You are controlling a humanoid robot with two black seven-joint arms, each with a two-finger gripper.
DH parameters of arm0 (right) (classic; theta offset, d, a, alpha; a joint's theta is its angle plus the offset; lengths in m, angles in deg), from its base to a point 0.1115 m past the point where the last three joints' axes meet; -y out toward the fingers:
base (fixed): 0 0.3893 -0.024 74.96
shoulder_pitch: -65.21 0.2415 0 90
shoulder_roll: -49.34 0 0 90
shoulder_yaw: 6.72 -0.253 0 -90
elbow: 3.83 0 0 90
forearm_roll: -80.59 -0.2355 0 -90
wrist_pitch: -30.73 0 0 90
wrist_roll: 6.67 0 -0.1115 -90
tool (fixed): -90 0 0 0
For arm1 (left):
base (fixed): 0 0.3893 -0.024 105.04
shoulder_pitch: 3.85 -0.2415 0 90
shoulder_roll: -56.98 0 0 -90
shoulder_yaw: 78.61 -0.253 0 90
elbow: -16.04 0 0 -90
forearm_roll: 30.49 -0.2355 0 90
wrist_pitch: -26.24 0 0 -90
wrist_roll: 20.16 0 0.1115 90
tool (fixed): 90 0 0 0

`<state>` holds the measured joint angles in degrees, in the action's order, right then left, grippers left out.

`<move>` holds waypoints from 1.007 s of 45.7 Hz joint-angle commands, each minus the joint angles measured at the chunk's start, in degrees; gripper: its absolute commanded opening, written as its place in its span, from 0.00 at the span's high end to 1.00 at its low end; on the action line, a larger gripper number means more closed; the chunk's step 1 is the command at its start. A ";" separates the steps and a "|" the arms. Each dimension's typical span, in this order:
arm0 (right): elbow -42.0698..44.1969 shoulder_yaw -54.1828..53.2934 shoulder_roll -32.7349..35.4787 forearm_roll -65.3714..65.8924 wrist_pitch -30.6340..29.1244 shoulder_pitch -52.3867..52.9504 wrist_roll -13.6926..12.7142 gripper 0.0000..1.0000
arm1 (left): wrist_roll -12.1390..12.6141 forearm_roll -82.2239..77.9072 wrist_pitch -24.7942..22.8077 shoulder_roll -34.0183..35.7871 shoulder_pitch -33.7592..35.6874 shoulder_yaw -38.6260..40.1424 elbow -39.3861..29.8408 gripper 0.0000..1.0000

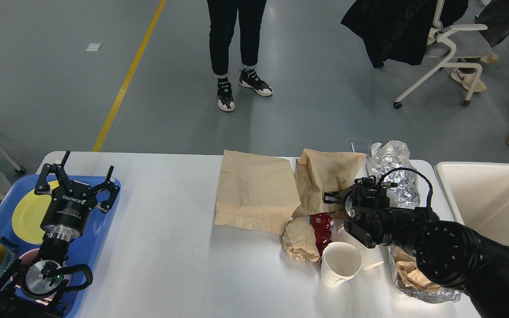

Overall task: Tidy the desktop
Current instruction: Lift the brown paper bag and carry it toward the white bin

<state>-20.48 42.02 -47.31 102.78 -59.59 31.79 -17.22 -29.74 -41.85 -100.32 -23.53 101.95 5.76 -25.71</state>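
Counter [166, 247], white and wide with rounded corners, fills the lower part of our head view and carries a spread of litter. On its left end sits a blue tray [104, 221] with a yellow plate [27, 214] and cups; our left claw [77, 176] hangs above that tray with its fingers spread, holding nothing. Toward the right lie a flat brown paper bag [254, 194], a second brown bag [325, 176] just beside it, crumpled foil [391, 163] behind, a wadded brown paper [299, 240], a red wrapper [322, 225] and a white paper cup [339, 263]. Our right claw [332, 197] is at the lower edge of the second bag; it looks dark and end-on, so we cannot tell whether it pinches the paper. A cream bin [493, 194] stands off the right end.
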 commanded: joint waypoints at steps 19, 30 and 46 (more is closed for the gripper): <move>-32.20 3.37 16.14 -3.91 -17.24 34.02 -0.17 1.00 | 0.09 0.02 0.00 0.00 0.02 0.00 -0.01 0.04; -48.63 14.87 22.12 -9.09 -26.83 58.10 0.10 1.00 | 0.09 -0.07 0.00 0.00 0.02 -0.09 -0.01 0.04; -75.80 32.10 27.13 -9.10 -34.66 88.00 7.20 1.00 | 0.00 -0.07 0.00 0.00 -0.07 -0.09 -0.01 0.04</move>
<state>-89.61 69.43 -20.02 93.68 -93.88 113.06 -15.00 -29.67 -41.88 -100.32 -23.53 101.96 5.67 -25.72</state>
